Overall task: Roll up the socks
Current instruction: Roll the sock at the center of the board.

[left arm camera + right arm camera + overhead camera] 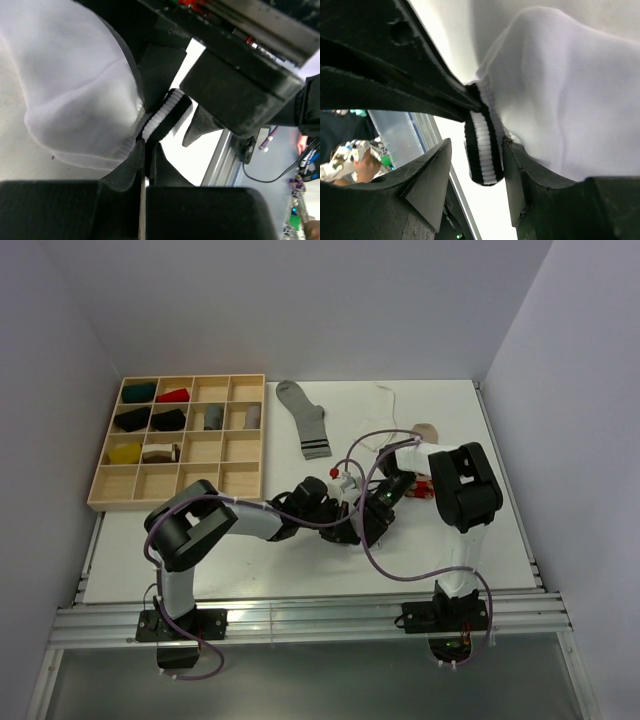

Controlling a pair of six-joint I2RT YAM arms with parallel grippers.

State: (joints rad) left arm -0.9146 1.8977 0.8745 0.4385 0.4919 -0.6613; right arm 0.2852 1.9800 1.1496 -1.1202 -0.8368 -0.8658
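White sock cuff pinched by the left tool.

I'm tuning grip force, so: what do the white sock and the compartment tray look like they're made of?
The white sock looks like soft, matte knitted fabric, probably a cotton blend: fine ribbing shows on its striped cuff, and the body folds limply. The compartment tray looks like pale, unvarnished wood, perhaps plywood: light tan, thin flat dividers, no gloss.

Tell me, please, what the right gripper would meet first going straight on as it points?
Probably the striped cuff of the white sock, between the open fingers of the right gripper, with the left gripper pinching it beyond.
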